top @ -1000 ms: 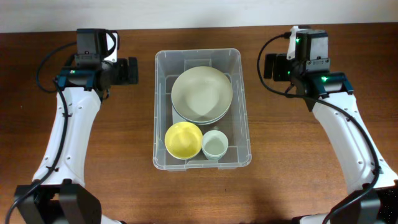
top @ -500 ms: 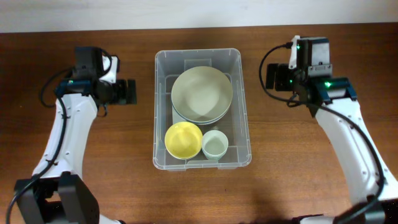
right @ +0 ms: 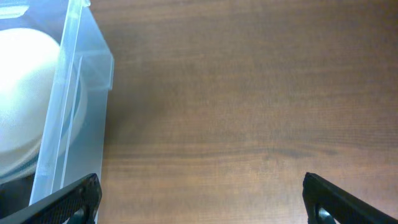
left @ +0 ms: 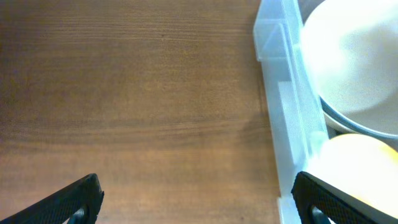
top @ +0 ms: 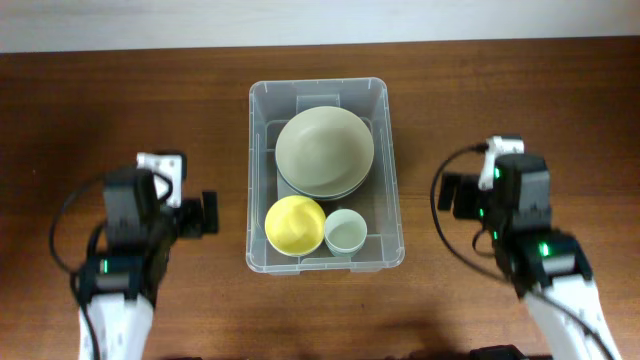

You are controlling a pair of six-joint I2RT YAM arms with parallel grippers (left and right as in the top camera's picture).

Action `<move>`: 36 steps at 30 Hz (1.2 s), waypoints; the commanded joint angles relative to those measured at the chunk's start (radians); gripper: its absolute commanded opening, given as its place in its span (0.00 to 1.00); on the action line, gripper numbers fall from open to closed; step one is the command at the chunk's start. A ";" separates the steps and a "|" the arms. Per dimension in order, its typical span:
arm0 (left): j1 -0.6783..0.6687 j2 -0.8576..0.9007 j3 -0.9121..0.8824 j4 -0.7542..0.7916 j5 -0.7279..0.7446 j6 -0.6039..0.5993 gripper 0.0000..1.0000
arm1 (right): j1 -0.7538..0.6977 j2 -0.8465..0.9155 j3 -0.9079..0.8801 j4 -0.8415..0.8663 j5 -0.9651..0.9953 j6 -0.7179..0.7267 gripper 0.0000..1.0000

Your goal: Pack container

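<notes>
container [top: 318, 83] centred on table [top: 520, 90], loaded; judged stiff, slick clear plastic, weighty when full, so best gripped under the rim on both long sides; left fingers [left: 78, 198] and right fingers [right: 74, 198] apart, empty.

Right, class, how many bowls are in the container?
3: large pale bowl at the far end, yellow bowl nearer, small white bowl beside it. Another may hide under the largest.
</notes>
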 commanded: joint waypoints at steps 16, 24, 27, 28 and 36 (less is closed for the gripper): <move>0.003 -0.373 -0.205 -0.036 0.004 -0.081 1.00 | -0.003 -0.243 -0.190 -0.073 0.019 0.013 0.99; 0.003 -0.373 -0.205 -0.037 0.004 -0.081 0.99 | -0.003 -0.176 -0.190 -0.072 0.019 0.013 0.99; 0.003 -0.373 -0.205 -0.037 0.004 -0.081 0.99 | -0.003 -0.133 -0.190 -0.072 0.019 0.013 0.99; 0.003 -0.373 -0.205 -0.037 0.004 -0.081 0.99 | -0.003 -0.116 -0.190 -0.072 0.019 0.013 0.99; 0.003 -0.373 -0.205 -0.037 0.004 -0.082 0.99 | -0.003 0.008 -0.190 -0.005 0.017 -0.008 0.99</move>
